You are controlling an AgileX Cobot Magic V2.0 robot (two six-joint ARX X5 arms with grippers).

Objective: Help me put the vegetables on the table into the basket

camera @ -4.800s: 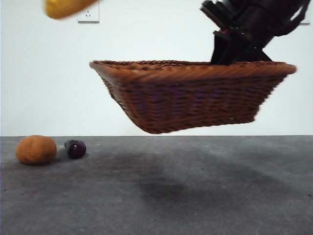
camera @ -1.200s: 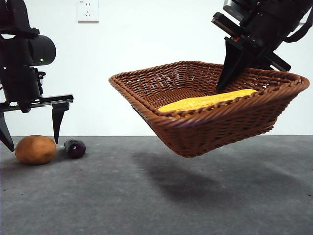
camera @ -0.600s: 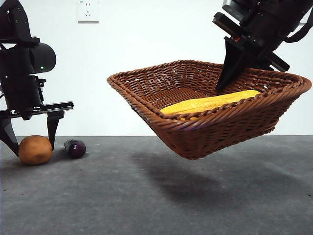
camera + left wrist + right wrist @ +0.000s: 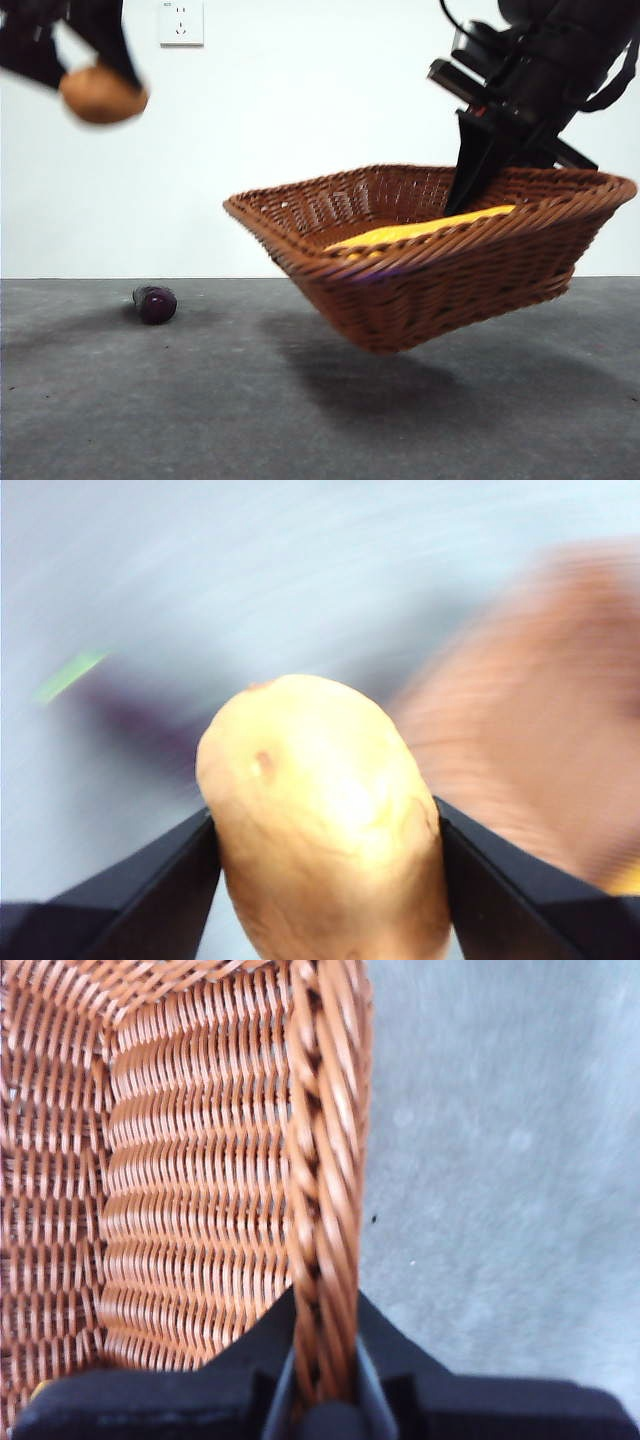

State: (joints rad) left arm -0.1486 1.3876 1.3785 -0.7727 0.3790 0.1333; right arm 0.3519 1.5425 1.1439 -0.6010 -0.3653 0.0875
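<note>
A white wall socket (image 4: 181,23) sits high on the plain pale wall (image 4: 300,100) rising behind the far edge of the surface.

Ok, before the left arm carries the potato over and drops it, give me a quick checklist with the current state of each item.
1. Potato gripped by the left hand: ok, clamped between both jaws and lifted high off the table.
2. Basket held by the right hand: ok, jaws pinch the braided rim, and the basket hangs tilted above the table.
3. Room in the basket: ok, only the corn lies inside, toward the near side.
4. Potato above the basket opening: not ok, it is well off to the side of it.
5. Eggplant ready for the next pick: ok, alone on the table.
</note>
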